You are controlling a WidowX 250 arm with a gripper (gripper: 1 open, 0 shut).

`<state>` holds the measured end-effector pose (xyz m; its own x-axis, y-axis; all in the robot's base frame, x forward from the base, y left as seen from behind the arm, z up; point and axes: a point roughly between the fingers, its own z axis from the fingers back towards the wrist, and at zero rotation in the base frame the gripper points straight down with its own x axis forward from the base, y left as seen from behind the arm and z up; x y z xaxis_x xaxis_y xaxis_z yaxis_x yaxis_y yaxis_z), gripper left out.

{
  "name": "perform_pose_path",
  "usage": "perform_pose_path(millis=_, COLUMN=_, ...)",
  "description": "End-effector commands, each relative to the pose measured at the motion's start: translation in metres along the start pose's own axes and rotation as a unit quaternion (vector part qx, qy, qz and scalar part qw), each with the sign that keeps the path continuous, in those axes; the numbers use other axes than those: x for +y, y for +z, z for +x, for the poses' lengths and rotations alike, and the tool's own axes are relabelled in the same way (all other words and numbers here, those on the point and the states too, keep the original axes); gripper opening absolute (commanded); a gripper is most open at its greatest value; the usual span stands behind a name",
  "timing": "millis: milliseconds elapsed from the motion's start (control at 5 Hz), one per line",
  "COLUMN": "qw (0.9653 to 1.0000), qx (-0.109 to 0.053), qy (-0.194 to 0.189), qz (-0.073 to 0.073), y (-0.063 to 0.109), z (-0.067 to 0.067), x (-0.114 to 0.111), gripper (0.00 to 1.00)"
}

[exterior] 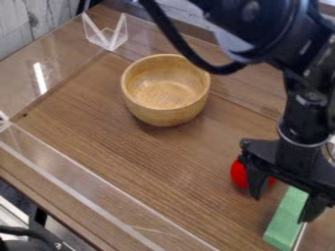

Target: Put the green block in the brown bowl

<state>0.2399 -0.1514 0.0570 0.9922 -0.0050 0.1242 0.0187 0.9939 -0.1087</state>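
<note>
Down low, pincer (pixel 289 193) spread wide over green block (pixel 289 220), brown bowl (pixel 165 89) well apart.

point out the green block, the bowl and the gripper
green block (pixel 287 227), camera view, lower part of its top face
bowl (pixel 165 90), camera view, pale inside bottom
gripper (pixel 285 191), camera view, midway between its open fingertips, over the block

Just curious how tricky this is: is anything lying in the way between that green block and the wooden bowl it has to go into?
Nothing visible does. Bare table separates the green block from the brown bowl. The red strawberry toy sits just beside that path.
</note>
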Motion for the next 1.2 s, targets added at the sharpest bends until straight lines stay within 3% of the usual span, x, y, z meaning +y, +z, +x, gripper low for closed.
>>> perform_pose_path(millis=0, qw=0.9993, qx=-0.019, qy=0.030, qz=-0.012, y=-0.002, z=0.008, x=-0.006, gripper=1.00)
perform_pose_path(millis=200, qw=0.9994, qx=-0.006, qy=-0.027, qz=-0.022, y=-0.018, z=0.009, x=-0.003, gripper=1.00)
perform_pose_path(millis=400, qw=0.9960, qx=0.006, qy=-0.083, qz=-0.034, y=-0.032, z=0.010, x=0.000, gripper=1.00)
perform_pose_path(millis=600, qw=0.9963, qx=0.001, qy=-0.077, qz=-0.039, y=-0.028, z=0.009, x=0.000, gripper=0.00)
perform_pose_path(millis=800, qw=0.9969, qx=-0.006, qy=-0.068, qz=-0.038, y=-0.021, z=0.009, x=-0.001, gripper=0.00)
perform_pose_path(millis=1000, qw=0.9942, qx=-0.009, qy=-0.098, qz=-0.042, y=-0.016, z=0.007, x=-0.004, gripper=0.00)
